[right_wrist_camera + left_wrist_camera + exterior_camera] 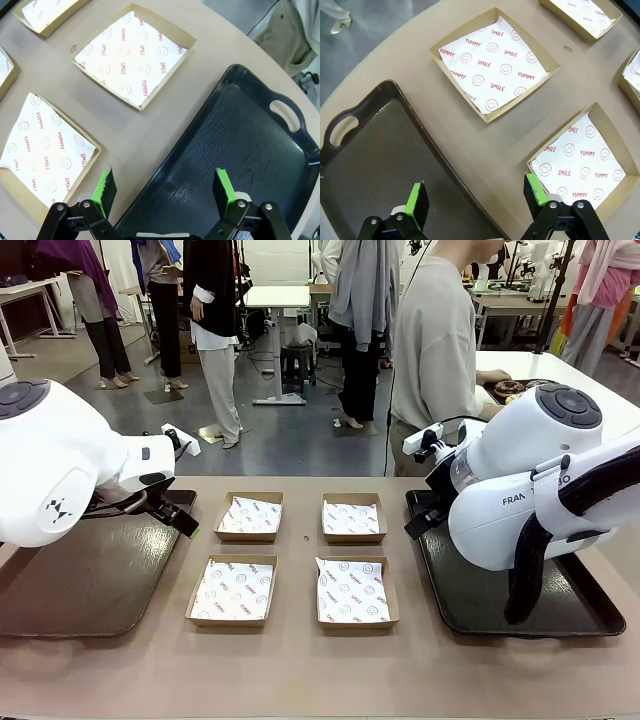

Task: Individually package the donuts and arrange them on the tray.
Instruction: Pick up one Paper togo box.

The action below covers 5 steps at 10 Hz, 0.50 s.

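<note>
With left claw (475, 195) and right claw (164, 185) both spread wide and empty, a low sweep could snag the 4 brown paper-lined cardboard boxes (250, 517) mid-frame.

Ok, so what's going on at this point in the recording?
Nothing is packaged yet. Four paper-lined boxes sit mid-table with no donut in them, between the left tray and the right tray. The left gripper and the right gripper hang open, holding nothing, each over the inner edge of its own tray. The person at the far side has a hand at what look like the donuts on a white table behind.
</note>
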Available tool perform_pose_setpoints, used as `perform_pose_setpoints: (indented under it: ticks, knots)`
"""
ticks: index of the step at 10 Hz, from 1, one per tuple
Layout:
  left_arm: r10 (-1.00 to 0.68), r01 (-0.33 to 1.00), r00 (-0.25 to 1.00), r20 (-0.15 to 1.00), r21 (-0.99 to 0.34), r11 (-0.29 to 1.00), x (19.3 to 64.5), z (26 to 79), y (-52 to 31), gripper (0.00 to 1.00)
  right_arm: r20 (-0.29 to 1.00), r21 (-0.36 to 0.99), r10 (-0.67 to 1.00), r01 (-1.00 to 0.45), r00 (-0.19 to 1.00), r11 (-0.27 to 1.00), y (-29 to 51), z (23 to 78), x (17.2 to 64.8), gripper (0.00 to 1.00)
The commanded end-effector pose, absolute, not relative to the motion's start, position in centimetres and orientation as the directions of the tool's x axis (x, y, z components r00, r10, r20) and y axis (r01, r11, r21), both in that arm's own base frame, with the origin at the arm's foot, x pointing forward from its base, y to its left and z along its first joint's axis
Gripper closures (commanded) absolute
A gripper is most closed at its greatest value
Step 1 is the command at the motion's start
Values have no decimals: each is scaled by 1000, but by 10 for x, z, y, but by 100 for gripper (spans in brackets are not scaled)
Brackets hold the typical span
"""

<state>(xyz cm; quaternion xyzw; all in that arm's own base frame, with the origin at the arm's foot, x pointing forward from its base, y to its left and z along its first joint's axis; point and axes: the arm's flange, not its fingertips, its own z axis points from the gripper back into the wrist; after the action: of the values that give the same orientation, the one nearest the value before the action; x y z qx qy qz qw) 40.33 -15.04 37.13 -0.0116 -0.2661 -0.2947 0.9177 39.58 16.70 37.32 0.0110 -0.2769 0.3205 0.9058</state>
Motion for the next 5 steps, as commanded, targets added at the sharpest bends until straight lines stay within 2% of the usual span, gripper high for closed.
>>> perform_pose_setpoints:
  ticks: [1,3,5]
  knots:
    - [-535,547,685,495,136,826,403,371,-150,0,483,-222,527,-485,699,846,166,382,382,0]
    - [-552,517,721,420,205,831,350,389,-132,0,434,-166,513,-494,741,854,141,402,341,0]
    - [-553,540,749,365,146,829,296,398,-112,0,336,-133,486,-470,807,872,114,415,294,0]
